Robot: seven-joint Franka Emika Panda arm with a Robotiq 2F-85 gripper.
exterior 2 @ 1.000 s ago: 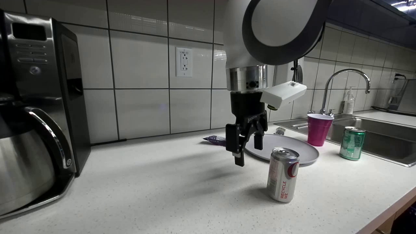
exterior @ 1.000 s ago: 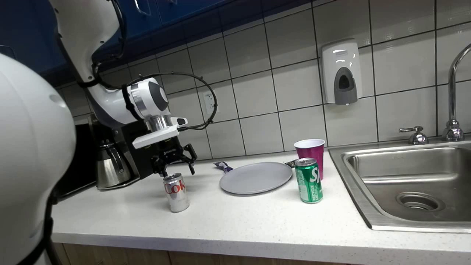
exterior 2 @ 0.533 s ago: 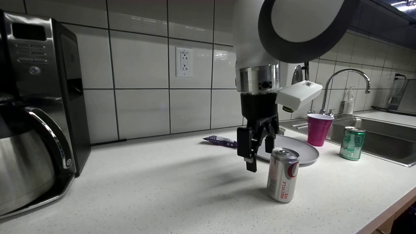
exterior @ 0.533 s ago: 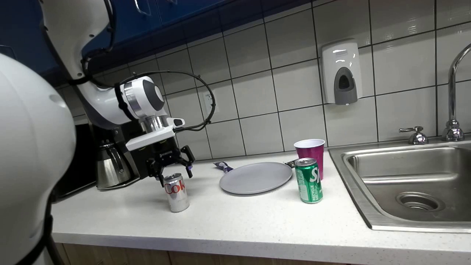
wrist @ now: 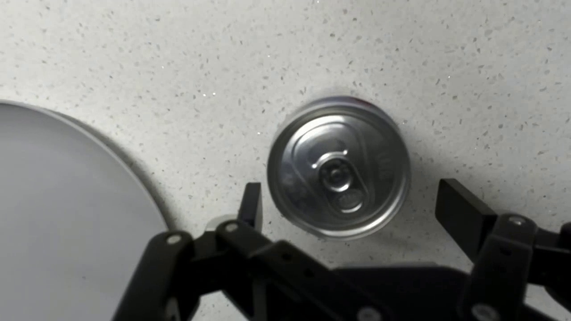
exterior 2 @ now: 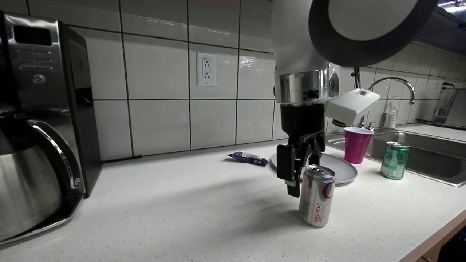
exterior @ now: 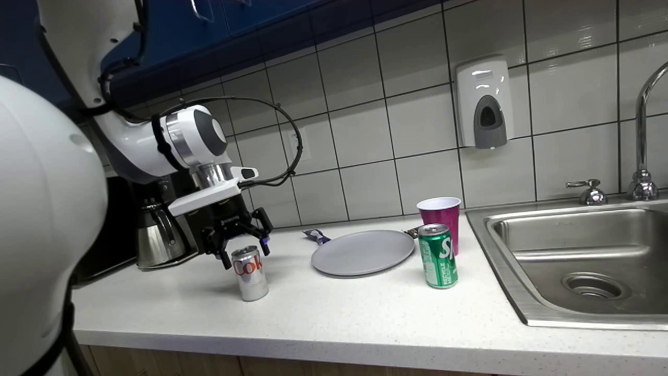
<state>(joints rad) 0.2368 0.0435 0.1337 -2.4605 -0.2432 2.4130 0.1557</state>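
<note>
"Standing upright toward the front edge of the counter (exterior: 355, 318) in an exterior view, is that the silver can (exterior: 252, 279)?"

"Yes, with the gripper (exterior: 247, 255) right at its top. A gray plate (exterior: 362, 252) lies nearer the back edge, and a green can (exterior: 437, 261) stands between the plate and the sink (exterior: 507, 271), near a magenta cup (exterior: 441, 214)."

"And the purple wrapper (exterior 2: 247, 158), in an exterior view?"

"Lying close to the back edge, between the coffee maker (exterior 2: 54, 98) and the plate. There, a finger hangs just beside the upper part of the silver can; the farther finger shows just behind its lid."

"Is it clamped, seen from the wrist?"

"No, the fingers (wrist: 253, 205) are apart, the lid between them, with counter visible on either side, the gap narrower toward the plate."
</note>
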